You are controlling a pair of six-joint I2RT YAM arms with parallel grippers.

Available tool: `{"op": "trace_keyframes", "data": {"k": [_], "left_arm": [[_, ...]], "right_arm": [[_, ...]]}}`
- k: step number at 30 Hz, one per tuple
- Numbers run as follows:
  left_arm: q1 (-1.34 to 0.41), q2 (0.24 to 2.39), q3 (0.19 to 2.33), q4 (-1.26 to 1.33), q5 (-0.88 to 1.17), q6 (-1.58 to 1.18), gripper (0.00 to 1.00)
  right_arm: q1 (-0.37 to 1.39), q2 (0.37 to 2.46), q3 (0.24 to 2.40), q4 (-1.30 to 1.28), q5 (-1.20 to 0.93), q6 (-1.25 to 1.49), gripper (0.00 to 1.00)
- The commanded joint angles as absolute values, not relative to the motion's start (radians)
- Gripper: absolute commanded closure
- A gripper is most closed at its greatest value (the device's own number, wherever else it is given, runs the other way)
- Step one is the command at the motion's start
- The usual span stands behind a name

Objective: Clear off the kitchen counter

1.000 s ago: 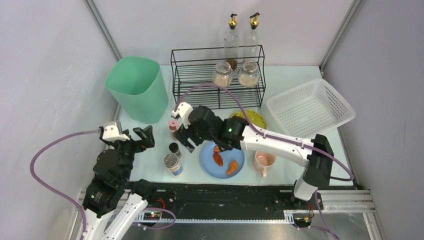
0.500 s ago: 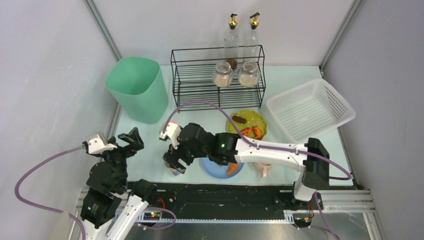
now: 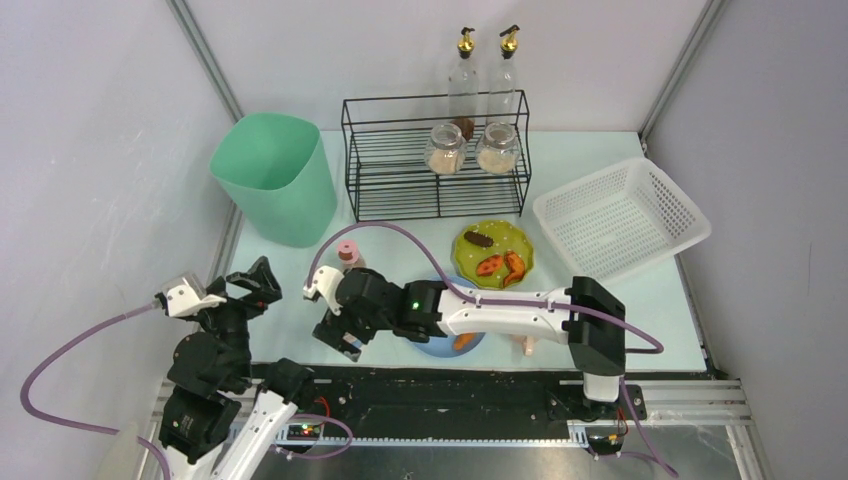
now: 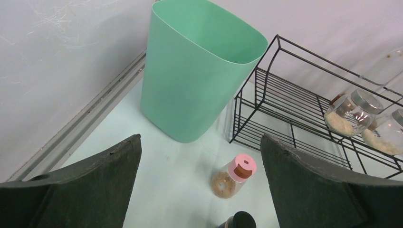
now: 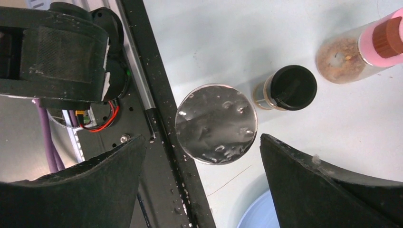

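Lining up to grasp the steel-lidded jar [image 5: 216,123].
My right end effector [image 5: 202,142] hangs wide open above the jar, one finger on either side, not touching. The jar stands at the near edge of the worktop [image 3: 585,160], with a black-capped bottle [image 5: 285,88] just beside it. My left end effector [image 4: 199,142] is open and idle. Next, I think: lower squarely, then close.

Pale mint kitchen counter [image 3: 580,160], cluttered

Plain pale booth, evenly lit.
The back wall [image 3: 400,50] meets grey side walls [image 3: 90,150] at metal posts [image 3: 205,62]; black rail [image 3: 450,395] opposite it.
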State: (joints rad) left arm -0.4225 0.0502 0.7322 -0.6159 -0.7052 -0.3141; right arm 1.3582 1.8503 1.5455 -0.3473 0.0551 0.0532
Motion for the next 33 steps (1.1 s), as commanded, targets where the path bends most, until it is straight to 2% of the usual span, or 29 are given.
{"op": "trace_keyframes", "data": {"k": [1, 8, 14, 18, 24, 28, 33], "left_arm": [[-0.414, 0.065, 0.728, -0.595, -0.726, -0.326, 0.02], [-0.415, 0.07, 0.727, -0.595, -0.721, -0.327, 0.02], [-0.415, 0.071, 0.728, -0.595, -0.721, -0.327, 0.02], [-0.415, 0.072, 0.728, -0.595, -0.721, -0.326, 0.02], [-0.415, 0.072, 0.727, -0.595, -0.718, -0.327, 0.02], [-0.416, 0.074, 0.727, -0.595, -0.716, -0.327, 0.02], [-0.415, 0.073, 0.727, -0.594, -0.716, -0.327, 0.02]], "right_arm": [[1.362, 1.871, 1.61, -0.315, 0.096, 0.066, 0.06], [1.364, 1.903, 1.625, -0.316, 0.11, 0.056, 0.09], [1.365, 1.915, 1.627, -0.308, 0.123, 0.051, 0.16], [1.363, 1.917, 1.624, -0.303, 0.13, 0.05, 0.25], [1.357, 1.883, 1.611, -0.291, 0.144, 0.051, 0.53], [1.353, 1.843, 1.606, -0.287, 0.144, 0.051, 0.67], [1.343, 1.751, 1.588, -0.285, 0.151, 0.039, 0.73]]}}
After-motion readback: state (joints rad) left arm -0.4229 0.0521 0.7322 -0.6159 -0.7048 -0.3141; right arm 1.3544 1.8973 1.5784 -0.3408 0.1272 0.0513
